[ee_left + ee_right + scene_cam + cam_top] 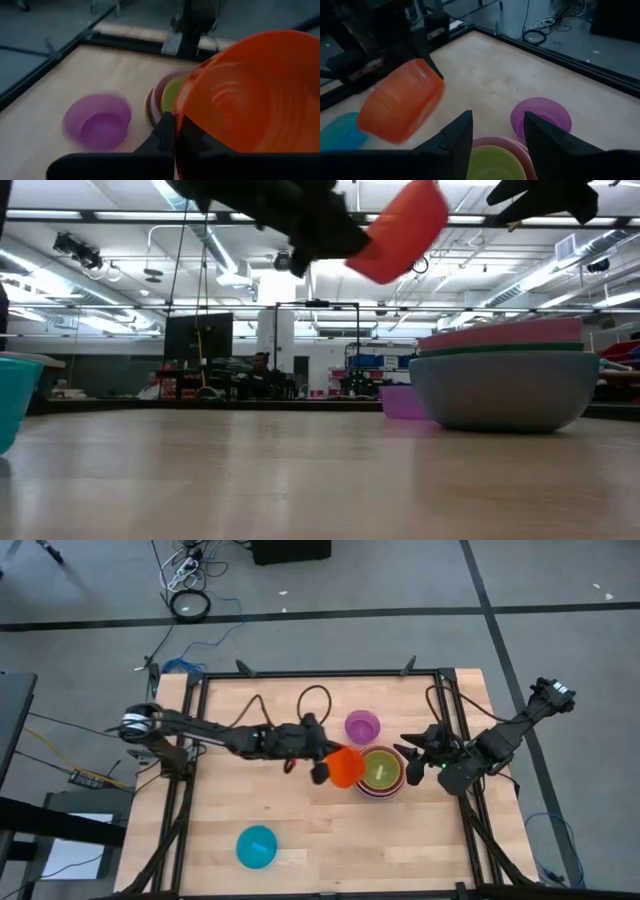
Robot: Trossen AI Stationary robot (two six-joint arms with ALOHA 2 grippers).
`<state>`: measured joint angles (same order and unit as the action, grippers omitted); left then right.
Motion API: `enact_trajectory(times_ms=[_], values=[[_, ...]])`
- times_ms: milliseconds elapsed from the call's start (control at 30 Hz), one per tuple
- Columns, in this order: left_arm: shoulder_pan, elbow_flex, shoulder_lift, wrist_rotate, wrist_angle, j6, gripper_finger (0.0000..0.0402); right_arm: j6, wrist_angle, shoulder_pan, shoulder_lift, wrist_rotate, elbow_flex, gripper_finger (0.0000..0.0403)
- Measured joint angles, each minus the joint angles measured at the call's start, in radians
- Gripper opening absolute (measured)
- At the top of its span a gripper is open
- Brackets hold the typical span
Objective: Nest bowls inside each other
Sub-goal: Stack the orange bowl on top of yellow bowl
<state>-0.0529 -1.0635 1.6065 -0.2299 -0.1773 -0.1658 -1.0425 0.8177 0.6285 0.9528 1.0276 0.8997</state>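
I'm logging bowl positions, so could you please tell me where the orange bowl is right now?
In the high view the orange bowl is near the table's middle, held tilted above the wood by the left end effector, just left of the nested stack.
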Motion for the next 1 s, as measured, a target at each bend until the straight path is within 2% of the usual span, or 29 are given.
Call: enact_trajectory(times_ms=[67, 233, 500, 700, 1000], values=[[0.007, -0.038, 0.055, 0.007, -0.045, -0.019, 0.0004, 0.0, 0.001, 0.001, 0.001, 0.0, 0.0, 0.0164], [0.016, -0.192, 0.198, -0.003, -0.025, -0.027, 0.0004, 0.0, 0.003, 0.001, 0.004, -0.002, 0.0, 0.0164], [0.033, -0.411, 0.37, -0.007, 0.144, -0.022, 0.0005, -0.001, -0.006, 0.001, 0.008, -0.029, 0.0, 0.0164], [0.046, -0.455, 0.395, -0.007, 0.226, -0.048, 0.0014, -0.001, -0.006, 0.014, 0.009, -0.037, 0.0, 0.0164], [0.059, -0.455, 0.396, 0.086, 0.252, -0.122, 0.0091, -0.004, -0.009, 0.021, 0.009, -0.037, 0.0, 0.0164]])
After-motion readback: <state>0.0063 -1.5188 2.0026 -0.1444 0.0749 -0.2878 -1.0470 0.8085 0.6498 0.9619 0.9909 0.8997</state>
